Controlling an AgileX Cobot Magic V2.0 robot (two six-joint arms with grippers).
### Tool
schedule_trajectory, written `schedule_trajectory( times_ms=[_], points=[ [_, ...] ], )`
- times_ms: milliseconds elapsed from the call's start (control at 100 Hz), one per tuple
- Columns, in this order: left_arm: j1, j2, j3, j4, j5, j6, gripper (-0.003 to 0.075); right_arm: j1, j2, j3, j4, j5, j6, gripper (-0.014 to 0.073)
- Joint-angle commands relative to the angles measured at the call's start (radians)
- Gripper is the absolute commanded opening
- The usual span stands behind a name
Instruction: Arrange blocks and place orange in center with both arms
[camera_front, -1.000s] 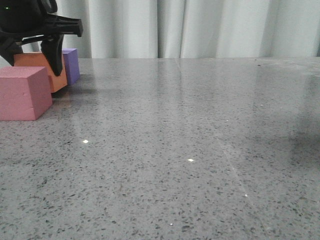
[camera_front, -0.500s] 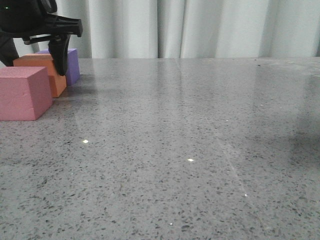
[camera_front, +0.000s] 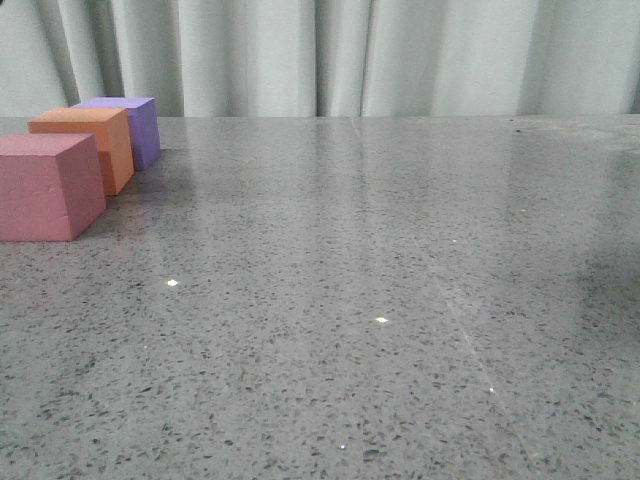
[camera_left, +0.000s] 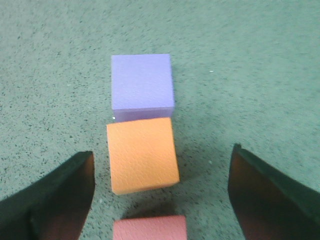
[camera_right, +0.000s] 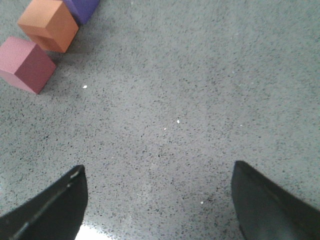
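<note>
Orange cube (camera_left: 142, 155) sits mid-row, purple cube (camera_left: 142, 82) at 12 o'clock, pink cube (camera_left: 149, 227) at 6. Left hand (camera_left: 160, 195) spread wide, empty, above; right hand (camera_right: 157, 205) likewise open. Arrangement looks finished; next: retreat clear.

No readable text, labels, brands, numbers or signs anywhere. Pink cube (camera_front: 45, 187), orange cube (camera_front: 85, 145) and purple cube (camera_front: 130, 125) all have plain unmarked faces; the speckled grey table (camera_front: 400, 300) and the curtain (camera_front: 350, 55) behind it carry no print either.
</note>
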Motion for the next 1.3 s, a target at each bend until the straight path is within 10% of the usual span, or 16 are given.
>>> schedule_trajectory(
  times_ms=[0,230,540,680,1290],
  points=[
    [-0.018,-0.098,0.027,0.019,-0.092,-0.006,0.0533,-0.001,-0.057,0.018,-0.031,-0.098,-0.01,0.059],
    [-0.041,-0.254,0.178,0.019,-0.134,0.0,0.0419,-0.001,-0.183,0.13,-0.083,-0.136,-0.01,0.0545],
    [-0.041,-0.476,0.382,0.013,-0.251,0.031,-0.0018,-0.001,-0.324,0.25,-0.091,-0.251,-0.01,0.0051],
    [-0.041,-0.576,0.486,0.013,-0.315,0.035,-0.0019,-0.001,-0.377,0.303,-0.102,-0.292,-0.01,-0.0128],
    [-0.041,-0.949,0.894,0.016,-0.524,0.038,-0.0019,-0.001,-0.656,0.552,-0.142,-0.438,-0.012,-0.0122]
  ],
)
